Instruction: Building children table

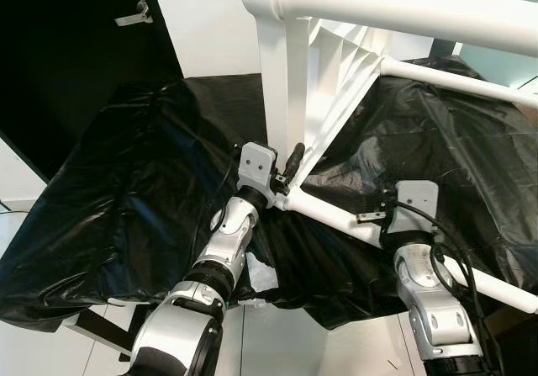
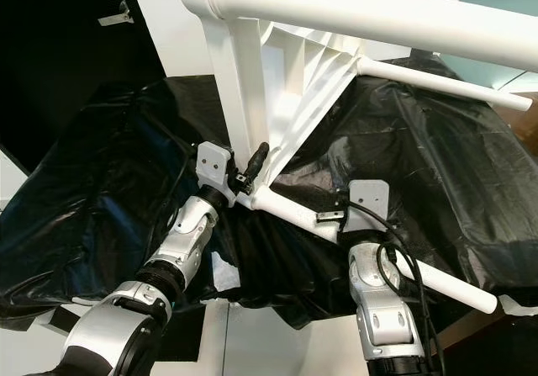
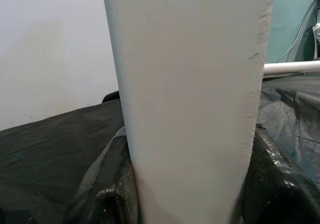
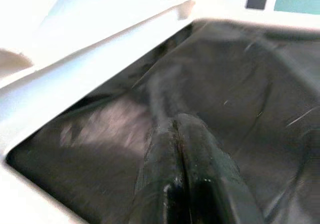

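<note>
The white children's table [image 1: 336, 65] lies tipped on a black sheet, with its ribbed underside facing me. One thick round leg [image 1: 403, 6] runs across the top, a thin leg [image 1: 462, 82] points right, and a low leg [image 1: 332, 214] crosses in front of my arms. My left gripper [image 1: 284, 174] is shut on the table's flat white upright panel [image 3: 187, 108], one black finger [image 3: 107, 199] on each side. My right gripper [image 4: 180, 129] is shut with nothing in it; its fingers press together over the black sheet, just beyond the low leg.
Crinkled black plastic sheet [image 1: 126, 191] covers the whole work surface. A dark door with a metal handle [image 1: 134, 13] stands at the back left. White floor [image 1: 269, 342] shows at the sheet's near edge, by my arms.
</note>
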### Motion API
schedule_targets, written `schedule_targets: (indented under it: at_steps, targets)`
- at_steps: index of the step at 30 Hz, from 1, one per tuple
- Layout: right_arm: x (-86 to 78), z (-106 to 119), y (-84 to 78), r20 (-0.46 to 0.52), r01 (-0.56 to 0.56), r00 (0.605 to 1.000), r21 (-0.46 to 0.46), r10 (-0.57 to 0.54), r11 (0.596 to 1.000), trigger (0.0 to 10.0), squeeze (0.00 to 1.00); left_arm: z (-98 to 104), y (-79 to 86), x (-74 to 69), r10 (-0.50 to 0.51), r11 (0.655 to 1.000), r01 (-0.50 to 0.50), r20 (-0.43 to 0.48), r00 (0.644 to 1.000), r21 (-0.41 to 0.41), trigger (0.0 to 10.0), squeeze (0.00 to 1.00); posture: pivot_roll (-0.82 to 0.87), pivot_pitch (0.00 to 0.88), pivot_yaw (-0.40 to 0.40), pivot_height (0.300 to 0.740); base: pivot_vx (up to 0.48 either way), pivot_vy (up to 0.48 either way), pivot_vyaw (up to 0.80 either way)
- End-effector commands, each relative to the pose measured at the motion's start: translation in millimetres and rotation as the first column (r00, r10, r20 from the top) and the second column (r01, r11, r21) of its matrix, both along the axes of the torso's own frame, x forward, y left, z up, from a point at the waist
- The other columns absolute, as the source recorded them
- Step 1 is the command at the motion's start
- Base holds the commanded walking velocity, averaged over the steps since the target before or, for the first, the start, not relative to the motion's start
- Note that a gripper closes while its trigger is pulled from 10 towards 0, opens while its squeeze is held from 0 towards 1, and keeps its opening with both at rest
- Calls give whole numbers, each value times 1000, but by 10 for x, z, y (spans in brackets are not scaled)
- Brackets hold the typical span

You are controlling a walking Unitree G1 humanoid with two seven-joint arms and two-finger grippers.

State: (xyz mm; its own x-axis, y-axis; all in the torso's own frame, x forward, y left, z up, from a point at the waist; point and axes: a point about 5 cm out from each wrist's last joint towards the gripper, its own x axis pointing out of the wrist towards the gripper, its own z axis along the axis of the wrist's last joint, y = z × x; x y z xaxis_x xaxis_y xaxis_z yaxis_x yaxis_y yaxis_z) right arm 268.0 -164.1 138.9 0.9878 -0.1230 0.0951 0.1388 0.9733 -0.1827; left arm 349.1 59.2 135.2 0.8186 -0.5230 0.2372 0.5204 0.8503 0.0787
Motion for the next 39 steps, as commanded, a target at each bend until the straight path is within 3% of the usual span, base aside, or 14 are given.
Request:
schedule_targets:
  at_steps: [1, 5, 7, 14, 20, 22, 25, 29, 30, 32, 33, 35, 38, 39]
  targets:
    - [8, 118, -19, 59, 15, 998, -5, -15, 1000, 10000, 0, -431, 303, -33, 275, 961, -264, -183, 944, 83, 0, 0, -160, 36, 80, 740, 0, 0, 0]
    - [8, 143, -7, 65, 6, 998, -5, -5, 1000, 10000, 0, -460, 372, -16, 324, 945, -309, -198, 925, 106, 0, 0, -160, 38, 80, 740, 0, 0, 0]
    - [-9, 143, 29, 66, -14, 998, -4, 14, 1000, 10000, 0, -489, 482, 2, 391, 919, -370, -208, 896, 135, 0, 0, -161, 41, 83, 740, 0, 0, 0]
    - [-55, 137, 67, 68, -38, 997, 11, 38, 999, 10000, 0, -508, 523, 0, 404, 914, -384, -223, 887, 129, 0, 0, -158, 42, 84, 740, 0, 0, 0]
    - [-131, 13, 45, -6, -22, 1000, 110, 22, 994, 10000, 0, -569, 448, -56, 343, 939, -336, -271, 899, 72, 0, 0, -156, 46, 88, 740, 0, 0, 0]
    - [-158, -34, 53, -39, -32, 999, 122, 37, 992, 10000, 0, -615, 488, -78, 362, 931, -356, -287, 887, 76, 0, 0, -158, 48, 90, 740, 0, 0, 0]
    - [-182, -93, 59, -85, -46, 995, 113, 56, 993, 10000, 0, -713, 660, -113, 449, 893, -434, -310, 838, 119, 0, 0, -160, 51, 90, 740, 0, 0, 0]
    - [-168, -93, 61, -89, -50, 994, 111, 60, 993, 10000, 0, -725, 671, -122, 443, 896, -429, -314, 840, 117, 0, 0, -156, 52, 87, 740, 0, 0, 0]
    - [-156, -89, 70, -89, -57, 994, 109, 66, 992, 10000, 0, -717, 598, -130, 388, 919, -387, -327, 861, 73, 8314, 0, -153, 51, 85, 740, 0, 0, 0]
    - [-156, -89, 70, -89, -57, 994, 109, 66, 992, 10000, 0, -717, 598, -130, 388, 919, -387, -327, 861, 73, 8314, 0, -153, 51, 85, 740, 0, 0, 0]
    - [-144, -87, 80, -91, -67, 993, 108, 77, 992, 10000, 0, -690, 500, -144, 318, 945, -328, -318, 893, 25, 10000, 0, -151, 50, 83, 740, 0, 0, 0]
    - [-125, -85, 88, -93, -78, 992, 105, 88, 991, 10000, 0, -644, 300, -181, 158, 976, -197, -316, 935, -94, 10000, 0, -149, 48, 81, 740, 0, 0, 0]
    - [-120, -84, 86, -96, -80, 991, 105, 91, 991, 10000, 0, -625, 237, -195, 104, 980, -149, -308, 946, -128, 10000, 0, -148, 46, 80, 740, 0, 0, 0]
    - [-113, -85, 82, -98, -81, 991, 105, 91, 991, 10000, 0, -581, 139, -226, 0, 986, -46, -273, 962, -163, 10000, 0, -149, 43, 80, 740, 0, 0, 0]
